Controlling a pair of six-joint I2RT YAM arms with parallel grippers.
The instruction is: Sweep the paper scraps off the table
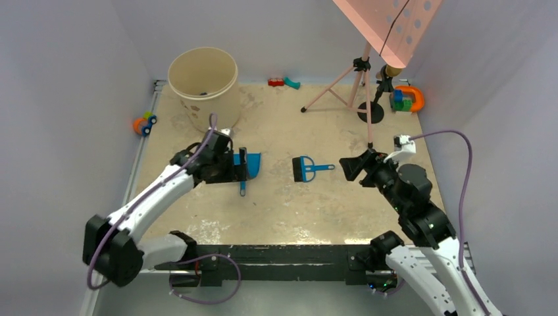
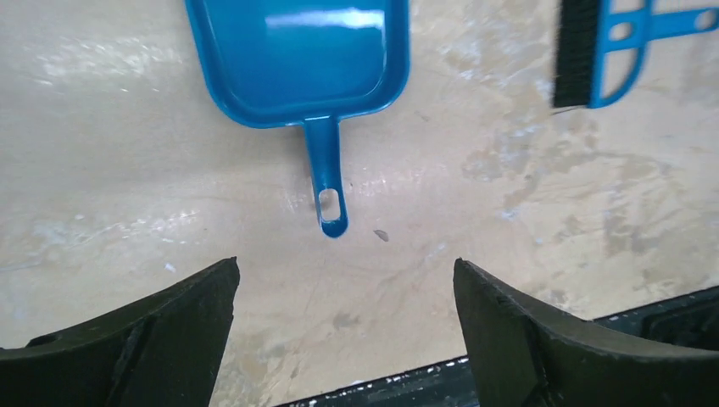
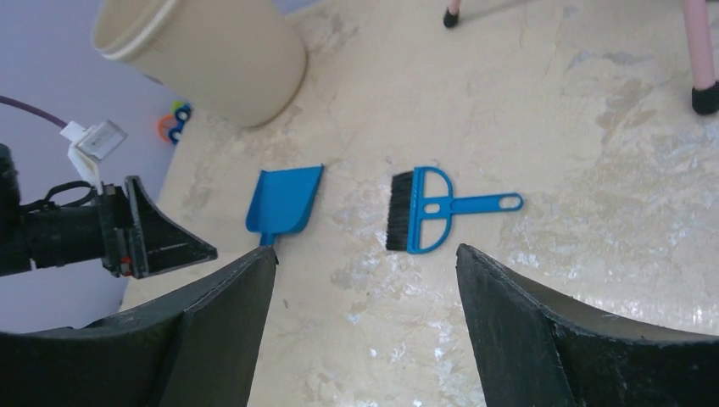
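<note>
The left gripper (image 2: 346,264) stands with its jaws wide apart and nothing between them. The dustpan (image 2: 297,59) lies flat on the table (image 1: 283,210) just ahead of them. Its handle points back at the gap, and the handle's tip stops short of the fingertips. A tiny grey fleck (image 2: 381,235) sits just right of that tip; whether it is paper I cannot tell. The brush (image 3: 420,209) lies well ahead of the right gripper (image 3: 366,254), in line with its gap, bristles to the left and handle to the right. These jaws are also spread and hold nothing.

No other possible scraps show on the table in any of the 3 views. A bin (image 1: 202,79) stands far ahead of the left jaws, and its inside is too dim to read.

My judgement is that the sweeping looks finished and the step in hand is clearing off the 2 tools. To do it well, each arm should lift straight back along its own line with the jaws kept spread. That way no finger catches the dustpan handle or nudges the brush. Check the fleck before calling the table clean.
</note>
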